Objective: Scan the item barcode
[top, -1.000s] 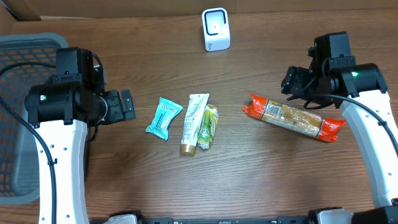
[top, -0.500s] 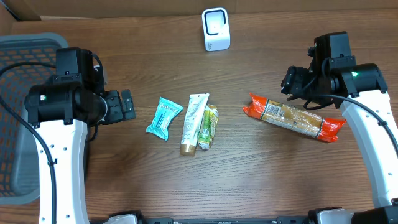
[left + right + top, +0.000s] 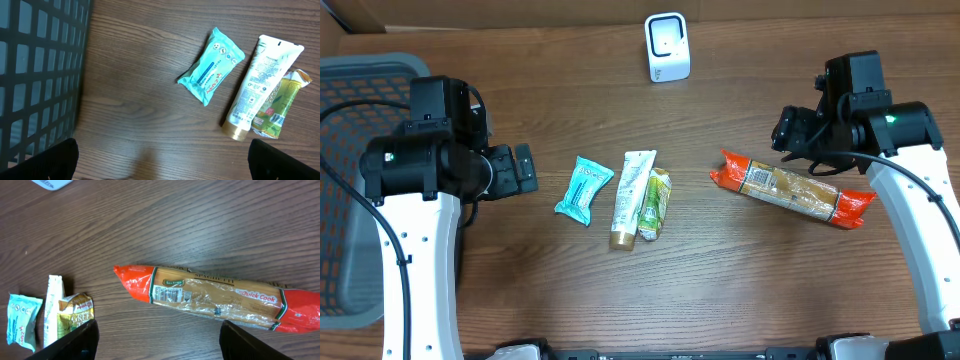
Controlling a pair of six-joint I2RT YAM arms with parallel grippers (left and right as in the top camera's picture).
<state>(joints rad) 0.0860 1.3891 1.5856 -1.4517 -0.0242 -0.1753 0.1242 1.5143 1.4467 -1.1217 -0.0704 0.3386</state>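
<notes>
**Risks**
- Worktop (image 3: 720, 280): smooth. A packet pinched at one end would probably slide or swing round rather than lift.
- Spaghetti packet (image 3: 790, 188): judged to be the item for scanning. It lies flat at 3 o'clock on the worktop, well apart from the scanner (image 3: 667, 47) at 12 o'clock. It is long and its film looks slick, so an off-centre grip could let it droop, slip or snap the strands. A white printed panel near its 9 o'clock end faces up. Whether this is the barcode cannot be confirmed, and a carry that turns it away from the scanner window would give no read.
- Right gripper (image 3: 785, 130): jaws apart and holding nothing, hovering at the packet's 11 o'clock.
- Left gripper (image 3: 524, 168): jaws fully apart and holding nothing, at 9 o'clock of the small goods.

**Materials and shapes**
- Worktop: dark wood grain.
- Basket (image 3: 375, 62): grey rigid lattice, at 9 o'clock.
- Spaghetti packet: orange ends, clear crinkled middle.
- Tube (image 3: 633, 198): white, tapered, with a gold cap.
- Pouch (image 3: 585, 189): teal, soft and pillow-shaped.
- Sachet (image 3: 655, 203): green foil, touching the tube.
- Scanner: white, boxy and upright.
</notes>
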